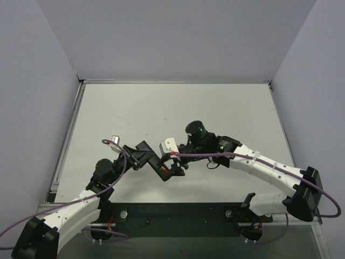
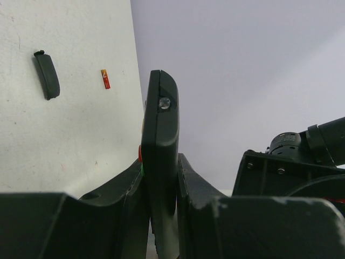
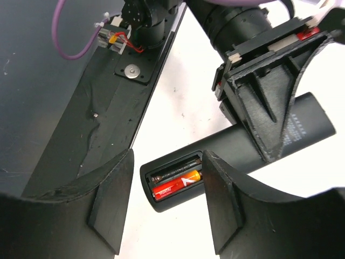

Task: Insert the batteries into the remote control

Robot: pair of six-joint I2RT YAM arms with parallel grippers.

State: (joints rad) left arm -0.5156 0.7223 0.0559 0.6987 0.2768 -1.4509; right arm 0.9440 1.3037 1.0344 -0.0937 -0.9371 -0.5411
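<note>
Nearest us, low in the right wrist view, the right gripper (image 3: 167, 162) is standing spread and empty, its fingers (image 3: 108, 205) straddling the open bay (image 3: 170, 174) of the remote (image 3: 315, 118). One red battery (image 3: 178, 186) is lying in that bay, lower centre. The left gripper (image 2: 161, 189) is pinching the remote edge-on. The second battery (image 2: 105, 79) and the cover (image 2: 47, 75) are lying on the table (image 2: 70, 135), upper left of the left wrist view. We are judging two risks: a finger catching the bay rim and twisting the remote, or the seated battery springing out.
</note>
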